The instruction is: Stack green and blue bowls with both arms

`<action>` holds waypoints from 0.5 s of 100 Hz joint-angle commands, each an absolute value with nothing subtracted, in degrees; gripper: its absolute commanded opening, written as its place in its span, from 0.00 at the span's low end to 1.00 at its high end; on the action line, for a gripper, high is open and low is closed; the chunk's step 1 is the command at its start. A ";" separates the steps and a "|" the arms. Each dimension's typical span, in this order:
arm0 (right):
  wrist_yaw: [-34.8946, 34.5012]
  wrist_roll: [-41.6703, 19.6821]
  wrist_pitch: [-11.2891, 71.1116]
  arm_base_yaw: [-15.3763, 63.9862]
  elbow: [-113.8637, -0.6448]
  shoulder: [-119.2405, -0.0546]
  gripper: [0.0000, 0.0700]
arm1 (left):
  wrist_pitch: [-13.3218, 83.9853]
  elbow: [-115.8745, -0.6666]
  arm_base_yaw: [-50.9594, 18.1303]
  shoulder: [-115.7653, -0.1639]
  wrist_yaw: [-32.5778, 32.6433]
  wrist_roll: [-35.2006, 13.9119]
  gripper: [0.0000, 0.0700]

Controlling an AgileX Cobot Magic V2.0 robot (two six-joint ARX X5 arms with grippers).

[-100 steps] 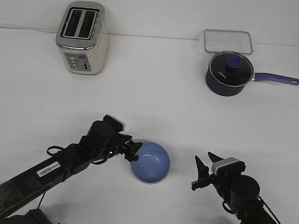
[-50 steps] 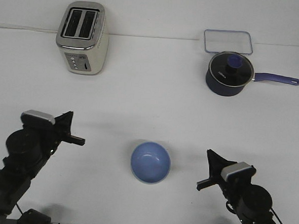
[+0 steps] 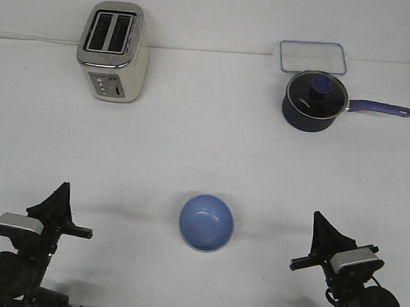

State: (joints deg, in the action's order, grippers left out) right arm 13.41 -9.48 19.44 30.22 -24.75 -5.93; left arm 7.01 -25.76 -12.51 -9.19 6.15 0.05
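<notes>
The light blue bowl point(image 3: 206, 223) sits upright on the white table, near the front centre. A thin pale edge shows along its lower rim; the green bowl does not show on its own. My left gripper point(image 3: 77, 210) is drawn back at the front left, well clear of the bowl, with its fingers closed and empty. My right gripper point(image 3: 305, 239) is drawn back at the front right, also clear of the bowl, with its fingers closed and empty.
A cream toaster point(image 3: 114, 50) stands at the back left. A dark navy lidded saucepan point(image 3: 315, 101) with a long handle pointing right stands at the back right, with a clear flat container point(image 3: 313, 57) behind it.
The left gripper left the blue bowl's left rim and drew back to the front left corner. The right gripper also drew back, to the right and toward the table's front edge. The bowl stayed put.
</notes>
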 commanded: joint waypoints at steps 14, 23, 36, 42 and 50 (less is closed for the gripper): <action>12.97 -10.44 19.33 30.52 -24.73 -5.98 0.00 | 5.93 -26.61 -12.53 -8.86 6.42 -0.49 0.02; 12.97 -10.44 19.33 30.52 -24.73 -5.98 0.00 | 5.93 -26.61 -12.53 -8.86 6.42 -0.49 0.02; 12.97 -10.44 19.31 30.52 -24.73 -5.98 0.00 | 5.93 -26.61 -12.53 -8.86 6.42 -0.49 0.02; 12.97 -10.41 19.31 30.52 -24.73 -5.98 0.00 | 5.93 -26.61 -12.53 -8.86 6.42 -0.49 0.02; 12.97 -10.41 19.31 30.52 -24.73 -5.98 0.00 | 5.93 -26.61 -12.53 -8.86 6.42 -0.49 0.02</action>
State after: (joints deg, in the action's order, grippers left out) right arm 13.10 -9.87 19.59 30.22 -24.73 -5.93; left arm 6.66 -25.78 -12.51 -8.95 6.15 -0.12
